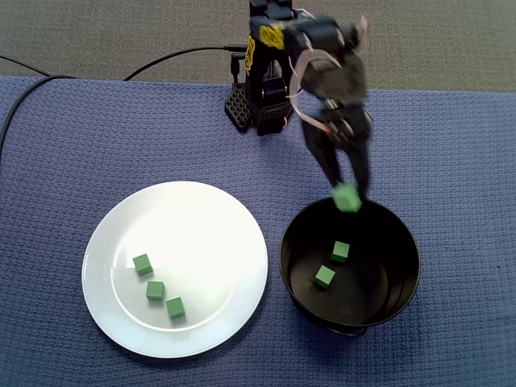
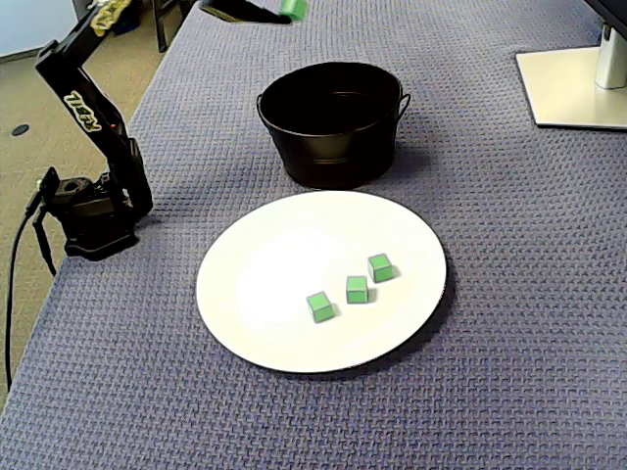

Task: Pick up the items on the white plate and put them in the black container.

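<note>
**A:** In a fixed view, the hand (image 1: 348,196) is smeared by motion. The finger edges around the pinched green cube (image 1: 347,198) are soft.

**B:** In a fixed view from the side, the top edge cuts the hand off, leaving a dark sliver and part of the green cube (image 2: 292,8).

**A:** There the black container (image 2: 333,147) shows only darkness inside.

**B:** The white stand (image 2: 573,88), far right on the table, runs off the picture.

Office desk – monitor stand (image 2: 576,90), grey carpet (image 1: 121,32), blue tablecloth (image 1: 121,137)

Gripper (image 2: 282,13) w/ green cube (image 2: 292,9) up near black container (image 2: 333,157) — 3 cubes (image 2: 319,306) (image 2: 357,289) (image 2: 380,266) on white plate (image 2: 274,259).
</note>
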You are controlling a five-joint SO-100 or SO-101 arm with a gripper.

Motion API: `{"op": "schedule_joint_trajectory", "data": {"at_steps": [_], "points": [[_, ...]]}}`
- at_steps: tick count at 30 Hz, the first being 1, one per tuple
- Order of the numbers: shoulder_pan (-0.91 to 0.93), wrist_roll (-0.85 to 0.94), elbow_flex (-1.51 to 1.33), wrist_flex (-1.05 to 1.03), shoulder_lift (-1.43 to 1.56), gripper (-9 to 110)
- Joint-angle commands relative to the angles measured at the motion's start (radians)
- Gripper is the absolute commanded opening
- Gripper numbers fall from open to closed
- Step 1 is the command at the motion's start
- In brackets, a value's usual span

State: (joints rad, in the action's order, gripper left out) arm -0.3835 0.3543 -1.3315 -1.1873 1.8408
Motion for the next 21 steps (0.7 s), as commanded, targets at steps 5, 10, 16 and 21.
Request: {"op": "schedule_joint_trajectory", "data": {"at_steps": [5,10,16,21], "points": [[-0.066,-0.026,-0.275,0.233,-0.161,0],[-0.06,-0.002,-0.344,0.258,-0.143,17],[0.023,0.034,-0.232,0.129,-0.106,31],[0.229,0.233,-0.023,-0.058,-0.075,30]]}}
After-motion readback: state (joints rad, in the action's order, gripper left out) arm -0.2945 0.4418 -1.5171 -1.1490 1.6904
